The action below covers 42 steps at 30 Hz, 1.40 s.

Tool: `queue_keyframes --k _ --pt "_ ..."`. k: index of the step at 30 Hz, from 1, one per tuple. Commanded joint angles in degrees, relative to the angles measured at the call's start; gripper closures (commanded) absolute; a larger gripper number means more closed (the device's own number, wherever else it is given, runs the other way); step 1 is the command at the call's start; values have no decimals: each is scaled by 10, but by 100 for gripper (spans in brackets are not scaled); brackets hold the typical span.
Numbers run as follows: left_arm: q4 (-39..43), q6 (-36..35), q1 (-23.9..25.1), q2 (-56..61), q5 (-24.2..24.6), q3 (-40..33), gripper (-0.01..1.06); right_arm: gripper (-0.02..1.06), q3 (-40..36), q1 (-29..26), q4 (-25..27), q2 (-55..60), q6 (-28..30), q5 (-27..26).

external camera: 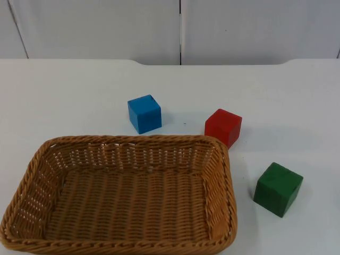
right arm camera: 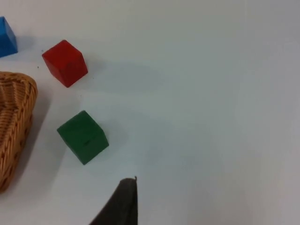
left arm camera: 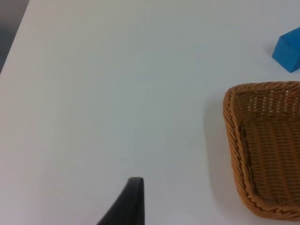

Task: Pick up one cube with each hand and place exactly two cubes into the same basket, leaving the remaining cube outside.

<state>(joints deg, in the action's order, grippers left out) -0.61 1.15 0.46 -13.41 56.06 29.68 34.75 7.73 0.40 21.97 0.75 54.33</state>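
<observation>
Blue cube [external camera: 144, 113], red cube [external camera: 223, 127], green cube [external camera: 278, 189]: set on table beside basket [external camera: 223, 175]; judged rigid, light, grasped across flat faces; jaw state cannot be told

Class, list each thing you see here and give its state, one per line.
Basket: upright on the table, nothing in it.
Blue cube: on the table behind the basket.
Red cube: on the table beside the basket's far right corner.
Green cube: on the table right of the basket.
</observation>
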Motion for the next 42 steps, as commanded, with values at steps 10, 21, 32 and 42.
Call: queue_keyframes --k 10,21,32,42 --pt "-49 -1 2 -46 -60 5 0 -1 3 -3 -1 2 19 -44" --pt "-51 0 2 -142 -87 60 0 -1 3 -3 -1 2 27 -55" --pt "-60 1 2 -209 -95 93 0 -1 36 -3 6 70 27 -61" --pt "-150 74 2 -247 -118 97 0 -1 55 -3 13 188 48 -62"
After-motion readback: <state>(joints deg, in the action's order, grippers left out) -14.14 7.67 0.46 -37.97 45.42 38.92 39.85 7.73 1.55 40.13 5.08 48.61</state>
